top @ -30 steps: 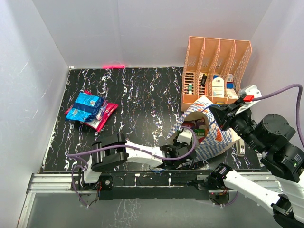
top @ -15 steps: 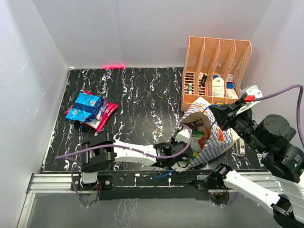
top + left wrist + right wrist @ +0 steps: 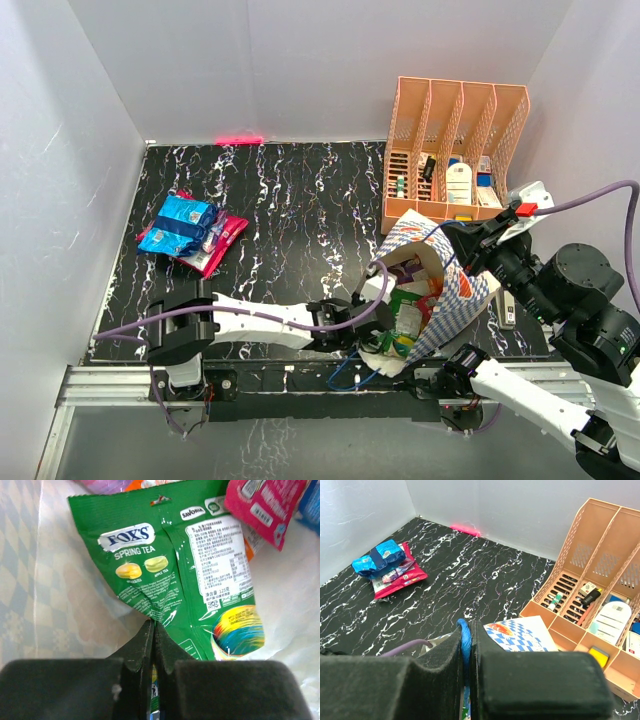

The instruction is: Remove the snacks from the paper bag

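Observation:
The blue-and-white checkered paper bag lies on its side at the right front, mouth facing left. Inside its cream lining, my left gripper is shut on the side edge of a green snack packet. A magenta packet lies beside it. From above, the left gripper is at the bag's mouth by the green packet. My right gripper is shut on the bag's blue cord handle, holding the bag's upper side up. A blue packet and a magenta packet lie far left on the table.
A peach-orange slotted organizer with small items stands right behind the bag. The left arm's purple cable loops over the bag's mouth. White walls enclose the black marbled table on three sides.
The left gripper shut on the green packet and drew back toward the near edge. The bag's mouth shifted nearer with it. The right gripper kept its hold on the handle.

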Tool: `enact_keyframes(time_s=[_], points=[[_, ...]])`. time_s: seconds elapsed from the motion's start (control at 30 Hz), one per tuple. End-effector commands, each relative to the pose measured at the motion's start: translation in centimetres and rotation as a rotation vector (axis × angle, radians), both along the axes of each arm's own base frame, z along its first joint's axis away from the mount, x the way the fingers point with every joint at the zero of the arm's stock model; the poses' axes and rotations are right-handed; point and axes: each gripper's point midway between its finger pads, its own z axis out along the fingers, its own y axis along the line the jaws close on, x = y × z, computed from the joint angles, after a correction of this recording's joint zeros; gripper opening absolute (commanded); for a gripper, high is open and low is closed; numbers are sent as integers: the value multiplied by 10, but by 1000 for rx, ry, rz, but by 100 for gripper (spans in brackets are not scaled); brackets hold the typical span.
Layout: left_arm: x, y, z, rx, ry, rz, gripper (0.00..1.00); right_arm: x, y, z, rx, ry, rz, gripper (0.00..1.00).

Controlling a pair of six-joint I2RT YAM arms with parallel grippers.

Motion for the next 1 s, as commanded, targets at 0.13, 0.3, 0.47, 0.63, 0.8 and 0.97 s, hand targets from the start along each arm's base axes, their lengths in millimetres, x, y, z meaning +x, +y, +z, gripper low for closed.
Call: enact_keyframes(time_s=[0.13,0.3,0.47,0.63,0.8,0.97], points=[[-1,9,-18,71,-16,-29,20,0,5,32,72,-101,25,7],[6,-1,-22,167,-109,-18,51,3,11,29,64,-86,39,7],[13,9,-27,178,-115,89,71,2,10,31,65,-88,39,7],[10,18,-43,168,-88,127,79,2,11,28,64,-84,38,7],[4,23,-66,194,-33,153,77,3,12,27,66,-81,43,7],[3,28,-80,238,-22,163,59,1,10,31,73,-89,40,7]])
